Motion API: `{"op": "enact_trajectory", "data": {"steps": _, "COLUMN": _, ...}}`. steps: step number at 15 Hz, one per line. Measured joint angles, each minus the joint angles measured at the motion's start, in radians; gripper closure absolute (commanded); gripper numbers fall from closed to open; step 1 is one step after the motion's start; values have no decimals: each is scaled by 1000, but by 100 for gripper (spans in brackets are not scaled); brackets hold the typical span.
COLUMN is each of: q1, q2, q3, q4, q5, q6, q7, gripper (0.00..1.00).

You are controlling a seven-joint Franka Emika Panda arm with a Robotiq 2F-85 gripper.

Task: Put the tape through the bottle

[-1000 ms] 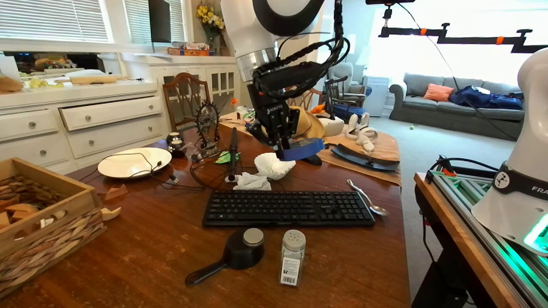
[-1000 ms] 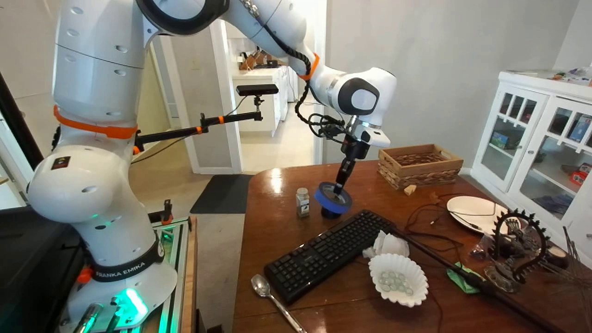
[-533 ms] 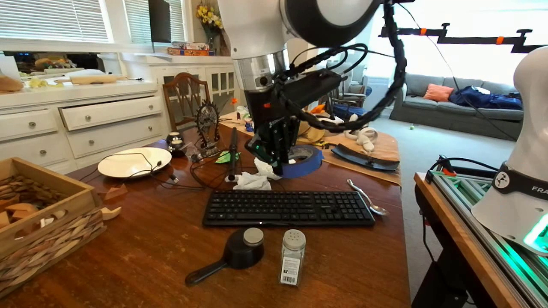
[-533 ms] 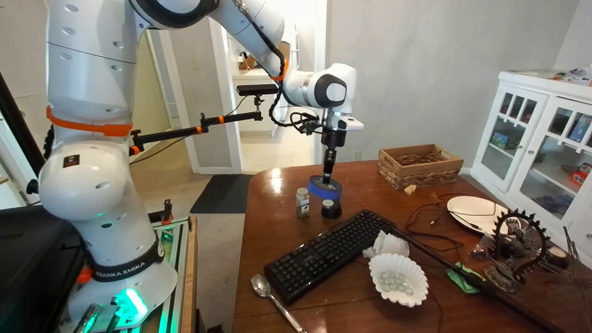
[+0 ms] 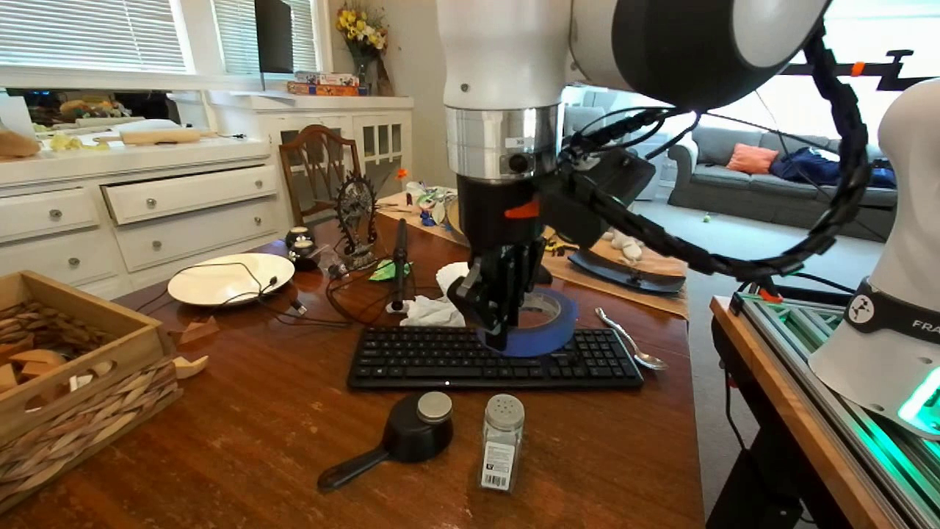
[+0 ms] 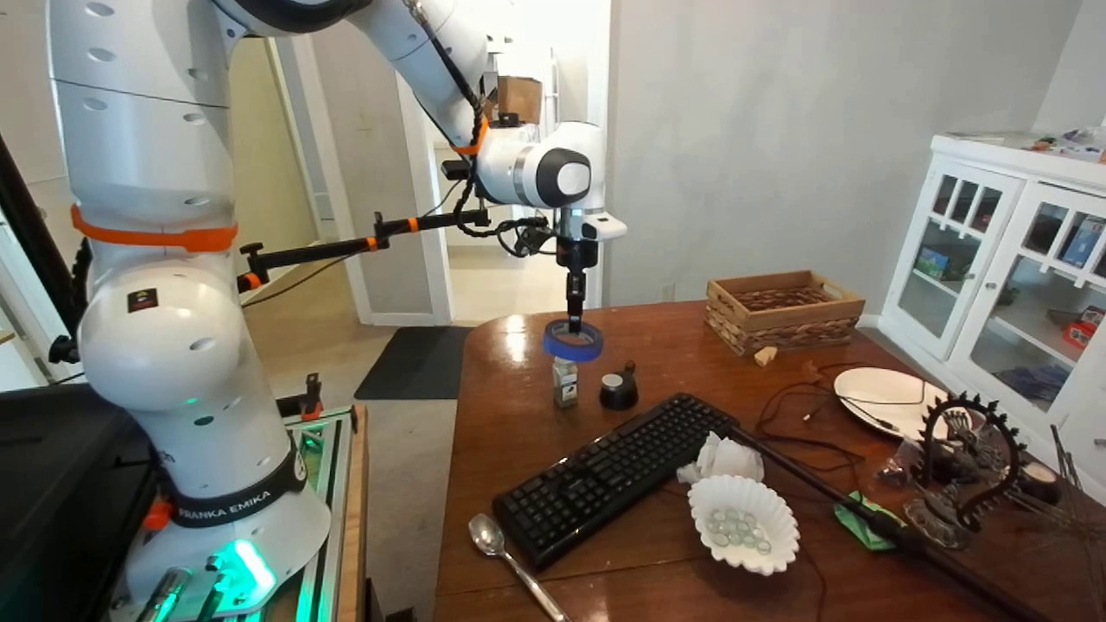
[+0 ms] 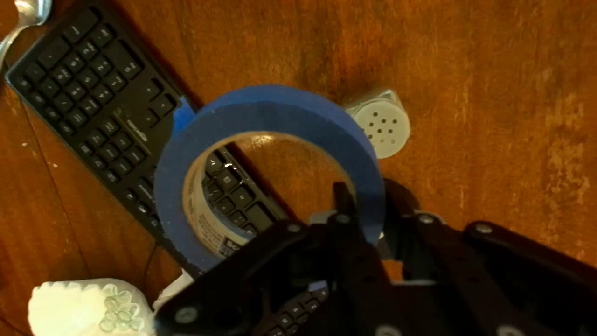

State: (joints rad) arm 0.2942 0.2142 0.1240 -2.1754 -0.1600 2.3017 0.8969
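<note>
So the big change over the last second: in an exterior view the tape [image 6: 573,350] no longer overlaps the black scoop [image 6: 618,395], it's slid over to the bottle [image 6: 566,384], and the ring looks closer to level. From that angle it hides the bottle's cap, which kinda reads as lined up, but don't buy it: the wrist view has the cap just outside the ring, not in the hole, and in an exterior view the tape shows against the keyboard [image 5: 440,361], past the bottle. The gripper [image 7: 370,191] is clamped on the ring's wall, 1 finger poking into the hole and 1 outside, so the hold looks solid. Bottle's upright on the table [image 5: 242,448], tape's up in the air, so 0 threading done yet. My guess is this is the lining-up step, and it wants a sideways nudge until the hole sits over the cap before anything gets lowered. Drop it here and the rim probably clips the cap or misses altogether. Can't tell how high the ring hangs above it.
</note>
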Motion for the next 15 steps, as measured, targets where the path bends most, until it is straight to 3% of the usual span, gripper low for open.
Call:
{"op": "enact_trajectory", "data": {"steps": 3, "q1": 4, "q2": -3, "q3": 21, "q4": -68, "q5": 0, "q6": 108, "q7": -1, "gripper": 95}}
{"op": "enact_trajectory", "data": {"steps": 4, "q1": 7, "q2": -4, "q3": 29, "q4": -85, "q5": 0, "q6": 132, "q7": -3, "gripper": 80}}
{"op": "enact_trajectory", "data": {"steps": 7, "q1": 10, "q2": -6, "q3": 35, "q4": -104, "q5": 0, "q6": 160, "q7": -5, "gripper": 80}}
{"op": "enact_trajectory", "data": {"steps": 8, "q1": 9, "q2": -7, "q3": 35, "q4": -104, "q5": 0, "q6": 161, "q7": -7, "gripper": 95}}
{"op": "enact_trajectory", "data": {"steps": 15, "q1": 37, "q2": 16, "q3": 48, "q4": -97, "q5": -17, "q6": 173, "q7": -9, "gripper": 95}}
